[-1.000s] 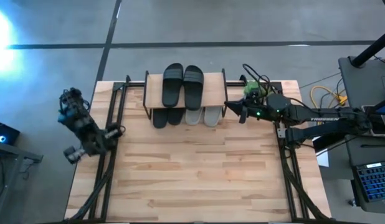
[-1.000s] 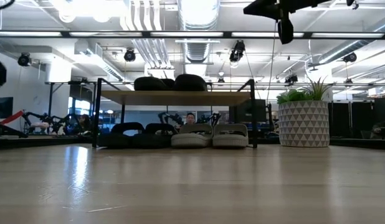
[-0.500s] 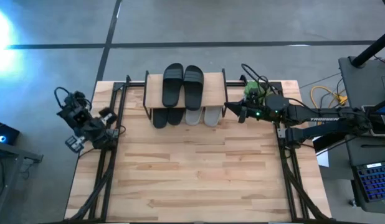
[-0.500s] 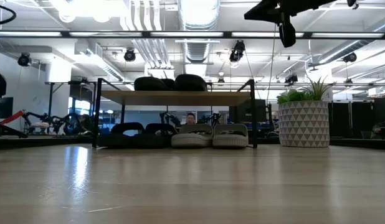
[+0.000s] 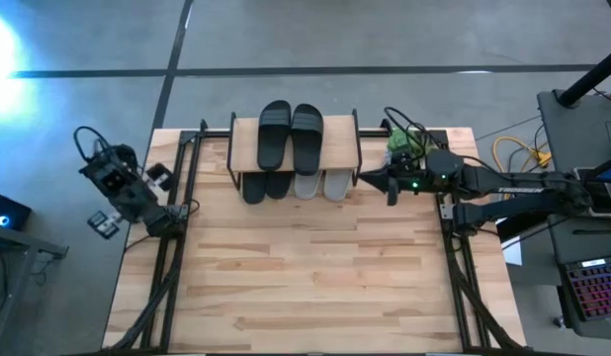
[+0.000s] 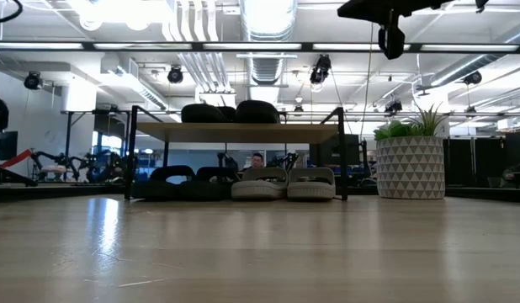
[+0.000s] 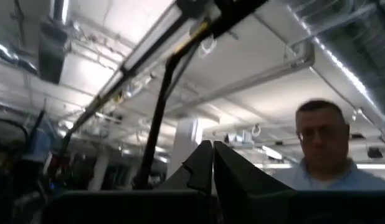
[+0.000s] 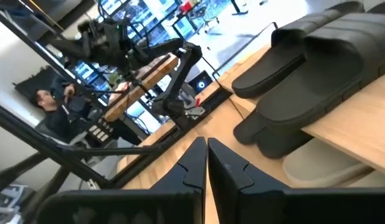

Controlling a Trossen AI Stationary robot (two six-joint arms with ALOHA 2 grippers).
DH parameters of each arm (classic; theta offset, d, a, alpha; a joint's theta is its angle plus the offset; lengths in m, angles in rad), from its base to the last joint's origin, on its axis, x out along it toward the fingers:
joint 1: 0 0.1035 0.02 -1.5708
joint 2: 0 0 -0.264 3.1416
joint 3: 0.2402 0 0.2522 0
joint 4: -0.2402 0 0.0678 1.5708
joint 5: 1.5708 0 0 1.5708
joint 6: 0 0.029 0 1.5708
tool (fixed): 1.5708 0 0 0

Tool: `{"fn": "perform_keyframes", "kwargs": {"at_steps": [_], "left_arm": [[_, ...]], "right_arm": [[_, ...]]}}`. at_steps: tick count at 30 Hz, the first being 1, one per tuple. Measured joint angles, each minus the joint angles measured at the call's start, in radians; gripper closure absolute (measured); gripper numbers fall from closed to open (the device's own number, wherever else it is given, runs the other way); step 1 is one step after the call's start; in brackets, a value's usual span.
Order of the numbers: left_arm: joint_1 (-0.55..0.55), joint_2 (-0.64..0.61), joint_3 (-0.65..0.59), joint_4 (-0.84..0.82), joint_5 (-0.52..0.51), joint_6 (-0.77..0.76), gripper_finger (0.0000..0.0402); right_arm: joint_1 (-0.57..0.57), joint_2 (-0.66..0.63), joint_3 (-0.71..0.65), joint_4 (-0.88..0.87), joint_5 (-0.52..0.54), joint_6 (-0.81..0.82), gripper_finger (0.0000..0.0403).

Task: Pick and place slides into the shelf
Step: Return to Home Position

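Note:
The shelf [image 5: 294, 148] stands at the table's far middle. Two black slides [image 5: 290, 133] lie side by side on its top board. Under the board a black pair [image 5: 258, 186] and a pale grey-green pair [image 5: 323, 184] rest on the tabletop; all show in the low view [image 6: 243, 181]. My right gripper [image 5: 366, 179] hovers high just right of the shelf, shut and empty [image 8: 205, 155], and shows high in the low view [image 6: 392, 38]. My left gripper [image 5: 116, 178] is at the table's left edge, shut [image 7: 212, 158] and pointing up at the ceiling.
A potted plant in a white patterned planter [image 6: 409, 164] stands at the table's far right, beside the shelf. Black frame rails [image 5: 177, 198] run along both table sides. A person [image 7: 323, 149] shows beyond the table. The wide near part of the tabletop [image 5: 305, 277] holds nothing.
My left arm has swung up and toward the table's far left corner, tipping its gripper upward. My right gripper has turned a little about its own axis and shifted slightly toward the table's near side, still high beside the shelf. The slides have not moved.

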Motion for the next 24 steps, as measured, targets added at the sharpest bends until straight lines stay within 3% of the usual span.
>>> {"fn": "perform_keyframes", "kwargs": {"at_steps": [4, 8, 10, 13, 19, 22, 24], "left_arm": [[0.000, -0.007, -0.015, -0.053, 0.065, -0.094, 0.0401], [-0.001, -0.048, -0.038, 0.044, 0.463, -0.379, 0.0401], [-0.001, -0.023, -0.066, 0.198, 0.538, -0.399, 0.0402], [0.000, -0.024, -0.073, 0.269, 0.677, -0.511, 0.0402], [0.000, -0.029, -0.076, 0.285, 0.795, -0.765, 0.0402], [0.000, -0.049, -0.069, 0.310, 0.834, -0.778, 0.0402], [0.000, -0.068, -0.069, 0.344, 0.909, -0.691, 0.0402]], "right_arm": [[-0.006, -0.008, 0.000, 0.000, 0.004, 0.006, 0.0394], [-0.009, -0.008, 0.000, 0.000, 0.007, 0.039, 0.0394], [-0.009, -0.004, 0.000, 0.001, 0.012, 0.046, 0.0394], [-0.009, 0.003, 0.000, -0.001, 0.060, 0.057, 0.0394], [-0.009, 0.007, 0.000, 0.001, 0.116, 0.096, 0.0394], [-0.009, 0.007, 0.000, 0.003, 0.140, 0.114, 0.0394], [-0.009, 0.007, 0.000, 0.002, 0.148, 0.129, 0.0394]]}}
